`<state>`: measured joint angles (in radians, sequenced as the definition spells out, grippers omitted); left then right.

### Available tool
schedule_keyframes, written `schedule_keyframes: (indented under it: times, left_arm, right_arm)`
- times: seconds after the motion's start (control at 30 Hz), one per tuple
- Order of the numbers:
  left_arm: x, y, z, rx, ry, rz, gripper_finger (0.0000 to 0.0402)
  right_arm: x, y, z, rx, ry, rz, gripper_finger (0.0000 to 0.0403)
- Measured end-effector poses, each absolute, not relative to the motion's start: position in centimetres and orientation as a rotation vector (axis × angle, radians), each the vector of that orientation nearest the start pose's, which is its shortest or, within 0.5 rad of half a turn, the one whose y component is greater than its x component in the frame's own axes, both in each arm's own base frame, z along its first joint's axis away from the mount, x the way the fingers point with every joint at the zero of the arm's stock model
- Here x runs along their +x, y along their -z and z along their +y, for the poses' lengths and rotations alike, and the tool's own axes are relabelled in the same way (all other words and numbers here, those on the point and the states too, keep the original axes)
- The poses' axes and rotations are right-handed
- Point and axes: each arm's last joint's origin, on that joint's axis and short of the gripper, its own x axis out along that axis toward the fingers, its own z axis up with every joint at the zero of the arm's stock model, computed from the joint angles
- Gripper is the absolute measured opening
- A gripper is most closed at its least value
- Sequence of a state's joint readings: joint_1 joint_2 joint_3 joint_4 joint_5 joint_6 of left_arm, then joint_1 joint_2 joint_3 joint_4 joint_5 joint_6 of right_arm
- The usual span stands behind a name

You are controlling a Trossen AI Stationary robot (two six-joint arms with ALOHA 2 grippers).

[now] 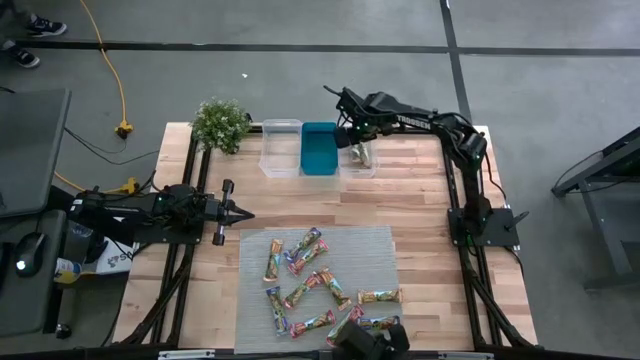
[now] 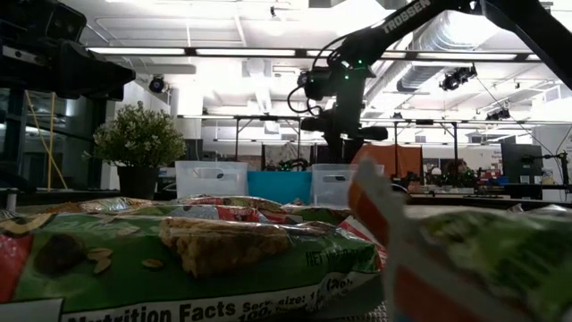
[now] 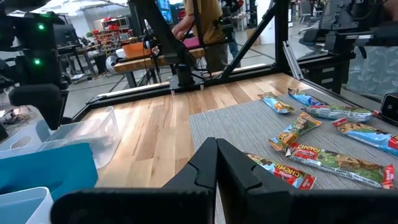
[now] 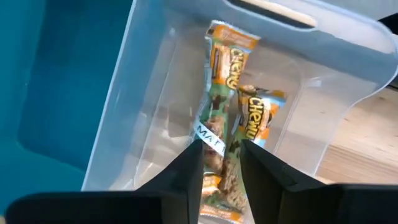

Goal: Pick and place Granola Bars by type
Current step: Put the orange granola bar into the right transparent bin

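Several granola bars (image 1: 318, 285) in shiny wrappers lie scattered on a grey mat (image 1: 372, 248) at the table's near middle. They also fill the front of the low view (image 2: 223, 246). At the far edge stand a clear bin (image 1: 281, 148), a teal bin (image 1: 319, 150) and a second clear bin (image 1: 360, 165). My right gripper (image 4: 221, 163) reaches down into that second clear bin (image 4: 155, 93), open and empty above an orange-wrapped bar (image 4: 256, 118). Another orange bar (image 4: 227, 59) leans inside it. My left gripper (image 3: 216, 163) waits shut at the table's left (image 1: 240, 213). My right gripper holds nothing; its two fingers stand apart over the orange-wrapped bar. The fingers (image 4: 186, 171) come steeply from above. The bar lies in the bin beside the other one.
A potted plant (image 1: 220, 123) stands at the far left corner, beside the first clear bin. A dark camera mount (image 1: 372, 340) sits at the near edge of the mat. Bare wood (image 1: 420, 200) lies between the bins and the mat.
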<state>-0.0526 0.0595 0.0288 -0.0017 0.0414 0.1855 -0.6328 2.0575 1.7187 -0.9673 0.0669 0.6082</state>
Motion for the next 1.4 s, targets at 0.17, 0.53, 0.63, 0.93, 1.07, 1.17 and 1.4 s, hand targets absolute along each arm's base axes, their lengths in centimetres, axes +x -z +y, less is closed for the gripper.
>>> schedule_keyframes:
  times: [0.17, 0.53, 0.63, 0.93, 1.07, 1.17, 1.4]
  left_arm:
    - [10.0, -16.8, -0.6, 0.185, 0.097, 0.024, 0.0001]
    - [10.0, -16.8, -0.6, 0.186, 0.097, 0.024, 0.0001]
    - [10.0, -16.8, -0.6, 0.186, 0.097, 0.024, 0.0001]
    - [10.0, -16.8, -0.6, 0.186, 0.097, 0.024, 0.0001]
    - [10.0, -16.8, -0.6, 0.186, 0.097, 0.024, 0.0001]
    - [10.0, -16.8, -0.6, 0.186, 0.097, 0.024, 0.0001]
    - [10.0, -16.9, -0.6, 0.186, 0.097, 0.023, 0.0001]
  right_arm:
    - [33.6, -21.8, -24.7, 0.871, 0.965, 1.107, 0.0126]
    - [33.4, -23.5, -23.7, 0.810, 0.916, 1.117, 0.0162]
    - [32.9, -24.7, -23.4, 0.793, 0.905, 1.105, 0.0161]
    - [32.0, -29.2, -20.8, 0.717, 0.852, 1.024, 0.0161]
    - [32.0, -31.0, -18.9, 0.680, 0.810, 0.985, 0.0162]
    - [31.9, -32.4, -17.1, 0.642, 0.785, 0.958, 0.0161]
    - [31.9, -35.0, -12.0, 0.515, 0.714, 0.937, 0.0161]
